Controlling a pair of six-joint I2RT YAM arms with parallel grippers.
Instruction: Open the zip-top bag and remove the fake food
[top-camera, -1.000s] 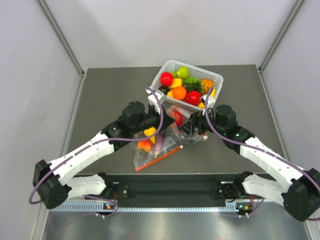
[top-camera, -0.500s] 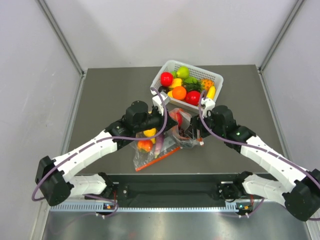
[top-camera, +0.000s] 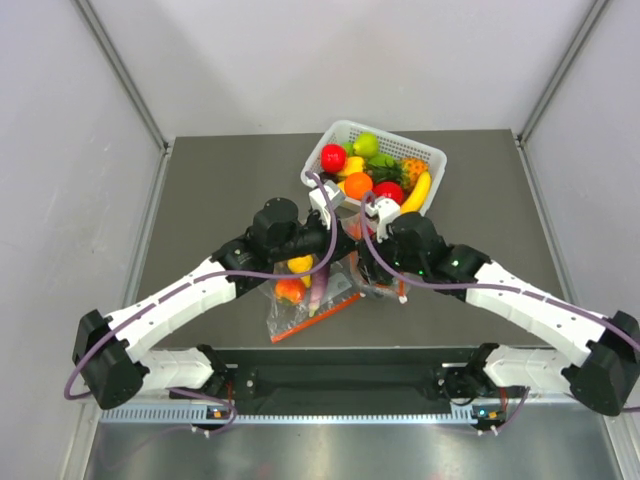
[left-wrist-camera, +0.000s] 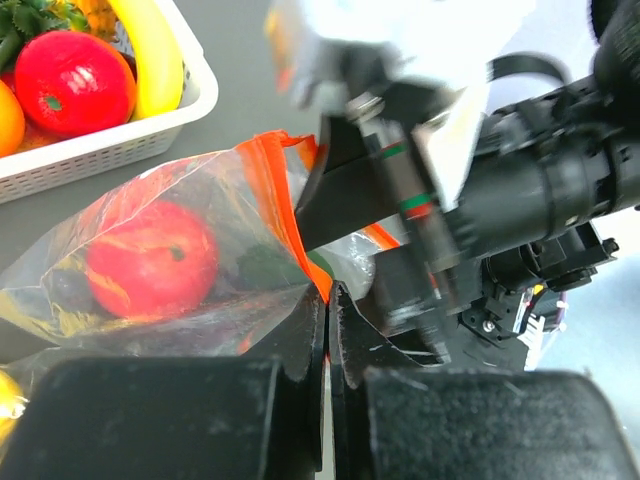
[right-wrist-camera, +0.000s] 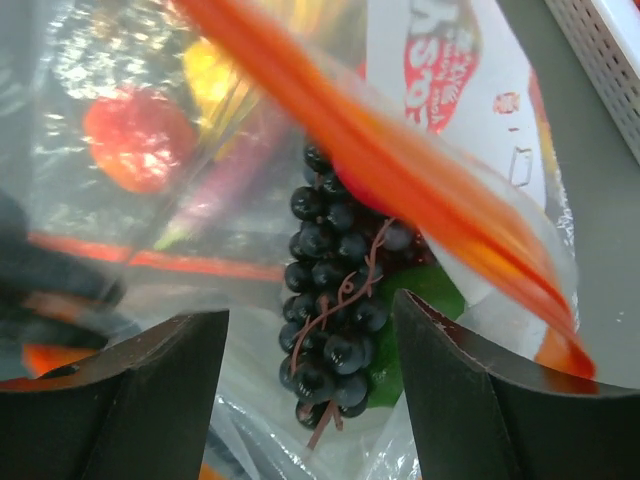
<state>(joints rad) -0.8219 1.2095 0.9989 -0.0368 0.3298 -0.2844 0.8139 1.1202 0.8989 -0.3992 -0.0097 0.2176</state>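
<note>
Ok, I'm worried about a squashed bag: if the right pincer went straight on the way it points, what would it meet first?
Most likely the clear plastic of the zip-top bag, with the grape bunch right behind it; depth is hard to judge.

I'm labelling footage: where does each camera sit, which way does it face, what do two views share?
Top: above and behind, looking down on the table; left arm and right arm show.
Left wrist: on the left arm, along the left claw, shut on the bag; right arm beyond.
Right wrist: on the right arm, past the open right claw at grapes.
Shared: both wrist views show the bag's orange zip.
</note>
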